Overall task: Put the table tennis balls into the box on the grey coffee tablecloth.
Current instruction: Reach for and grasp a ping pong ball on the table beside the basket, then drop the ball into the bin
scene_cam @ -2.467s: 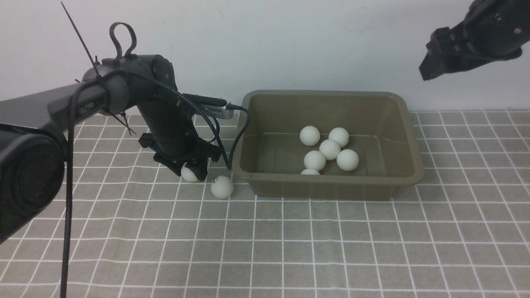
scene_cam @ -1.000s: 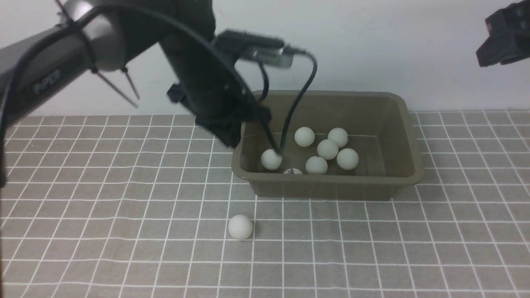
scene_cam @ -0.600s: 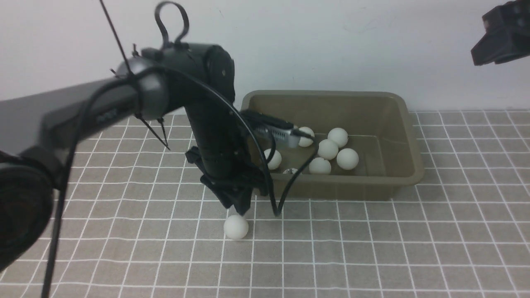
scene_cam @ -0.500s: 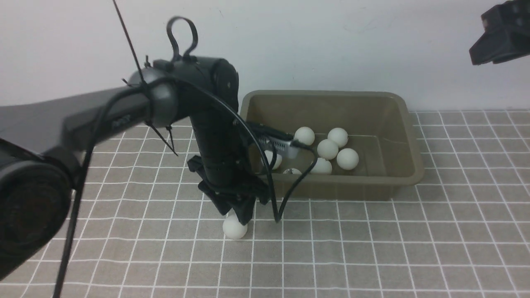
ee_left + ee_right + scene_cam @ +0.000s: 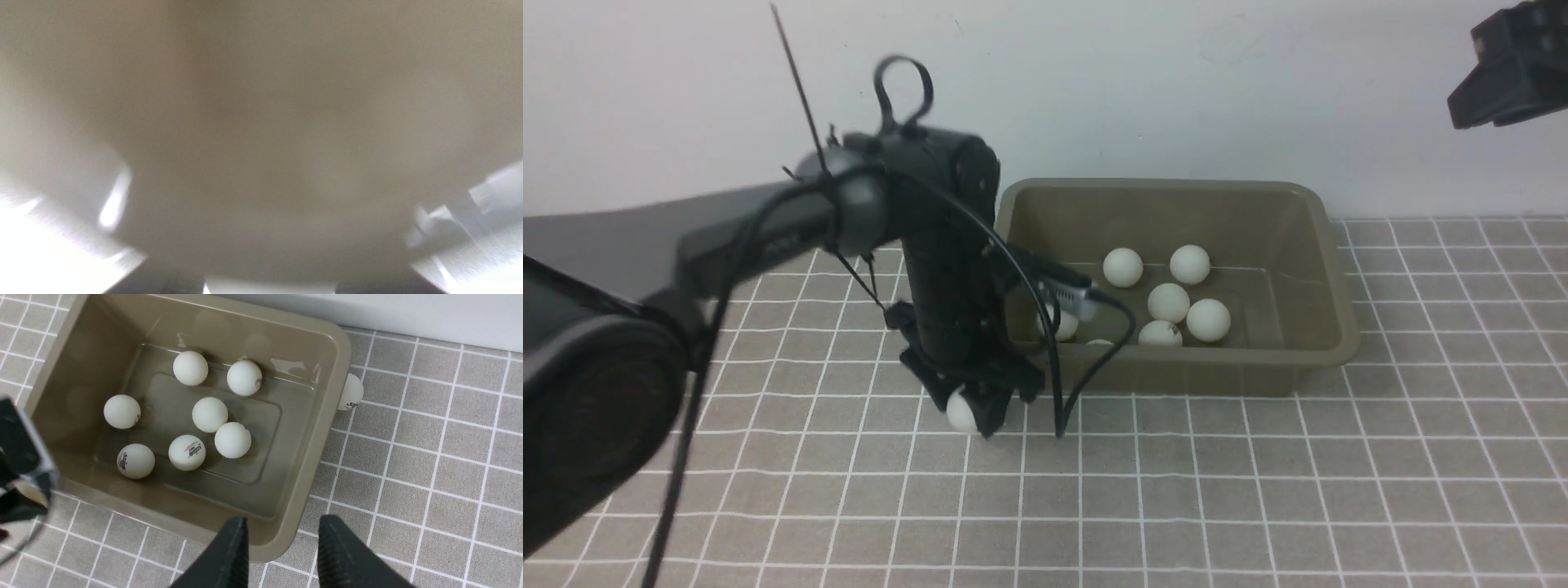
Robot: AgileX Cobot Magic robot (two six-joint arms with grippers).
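White matte table tennis ball gripped in left jaws, near olive-brown rectangular plastic tub; right jaws parted, empty.

white balls, olive-brown box, grey-brown tablecloth with thin white grid

Left arm: matte black, rounded joint housings, thick tube link. Thin black cable running along, hanging in loop. Black zip ties, long stiff tails. Silver-grey plug at wrist. Right gripper: two black tapered fingers, ribbed plastic.
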